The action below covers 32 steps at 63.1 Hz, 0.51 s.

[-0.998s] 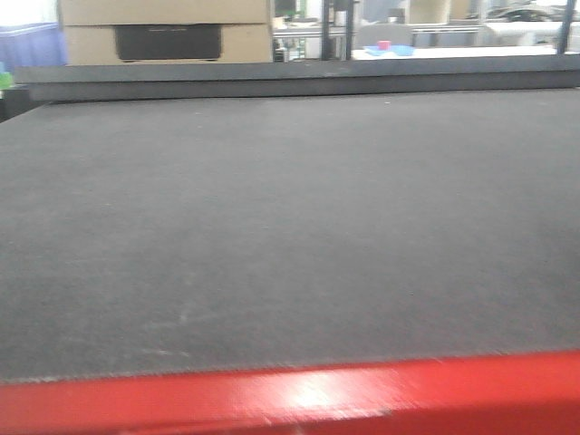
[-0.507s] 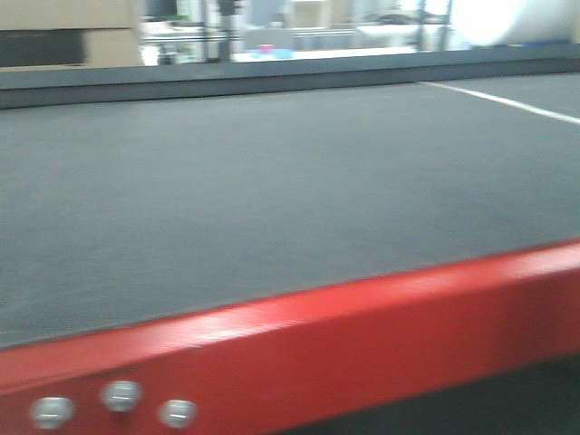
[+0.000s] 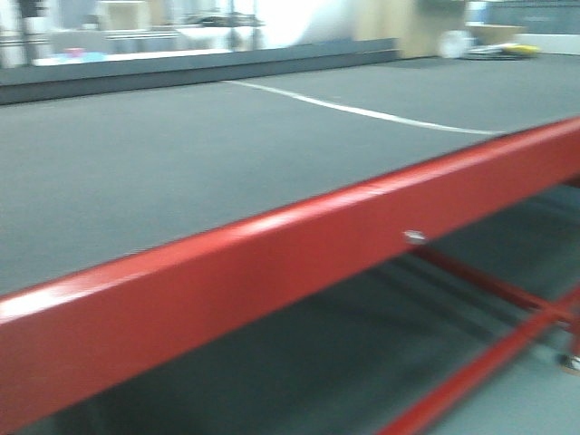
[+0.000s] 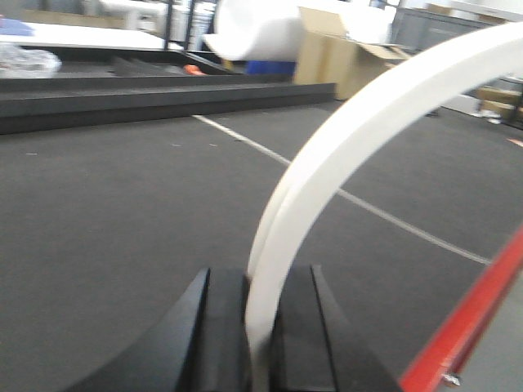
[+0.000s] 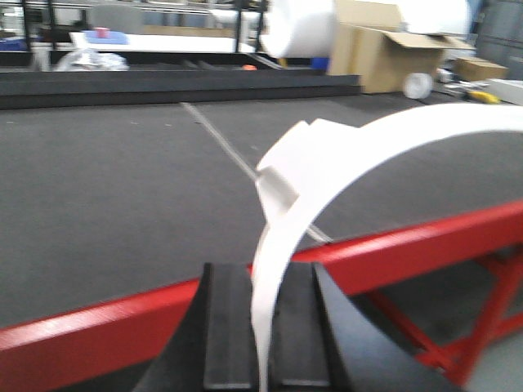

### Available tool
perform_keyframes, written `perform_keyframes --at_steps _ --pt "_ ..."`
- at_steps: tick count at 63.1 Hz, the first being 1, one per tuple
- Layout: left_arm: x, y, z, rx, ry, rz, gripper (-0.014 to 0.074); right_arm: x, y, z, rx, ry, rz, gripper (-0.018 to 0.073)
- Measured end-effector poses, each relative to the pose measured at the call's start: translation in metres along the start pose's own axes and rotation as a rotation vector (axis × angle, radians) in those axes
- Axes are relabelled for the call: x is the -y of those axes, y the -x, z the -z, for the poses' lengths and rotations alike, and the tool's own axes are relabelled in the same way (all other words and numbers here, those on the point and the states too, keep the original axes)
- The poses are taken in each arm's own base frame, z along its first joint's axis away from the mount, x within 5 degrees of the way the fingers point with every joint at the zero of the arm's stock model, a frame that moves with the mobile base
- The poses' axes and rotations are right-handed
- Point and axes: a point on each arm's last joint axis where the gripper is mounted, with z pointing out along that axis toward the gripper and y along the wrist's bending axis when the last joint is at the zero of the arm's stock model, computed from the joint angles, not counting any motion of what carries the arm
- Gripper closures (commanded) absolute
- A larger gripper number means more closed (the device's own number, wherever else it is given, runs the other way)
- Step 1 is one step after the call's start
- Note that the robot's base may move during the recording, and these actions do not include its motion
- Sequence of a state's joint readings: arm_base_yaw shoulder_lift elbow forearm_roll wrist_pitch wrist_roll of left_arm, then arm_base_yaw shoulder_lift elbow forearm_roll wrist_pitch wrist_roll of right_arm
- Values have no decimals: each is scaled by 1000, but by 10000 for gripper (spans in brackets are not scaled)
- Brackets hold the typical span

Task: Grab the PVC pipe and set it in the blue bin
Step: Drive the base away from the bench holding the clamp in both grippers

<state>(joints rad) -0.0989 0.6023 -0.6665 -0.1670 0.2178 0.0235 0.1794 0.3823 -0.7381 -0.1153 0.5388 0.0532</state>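
Note:
A white curved PVC pipe point(image 4: 343, 139) rises from between the black fingers of my left gripper point(image 4: 260, 278) and arcs up to the right over the grey table. My left gripper is shut on it. In the right wrist view a white curved pipe piece point(image 5: 368, 147) with a stepped collar stands in my right gripper point(image 5: 263, 273), which is shut on it above the table's red edge. No gripper and no pipe show in the front view. No blue bin is clearly in view.
The grey tabletop point(image 3: 181, 154) has a white line point(image 3: 362, 113) across it and a red front rail point(image 3: 272, 263). Red cross-bars point(image 3: 489, 290) run under it. A cardboard box point(image 5: 384, 53) and a large white roll point(image 4: 253, 28) stand behind the table.
The front view has swung to the right. The red rail now runs diagonally, the white line and under-frame have come into sight, and the cardboard boxes at the back left are gone.

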Motion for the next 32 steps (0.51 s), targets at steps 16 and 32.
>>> perform_keyframes --at_steps 16,32 --pt "0 0 0 0 0 0 707 0 0 0 0 0 0 721" --pt "0 0 0 0 0 0 707 0 0 0 0 0 0 721"
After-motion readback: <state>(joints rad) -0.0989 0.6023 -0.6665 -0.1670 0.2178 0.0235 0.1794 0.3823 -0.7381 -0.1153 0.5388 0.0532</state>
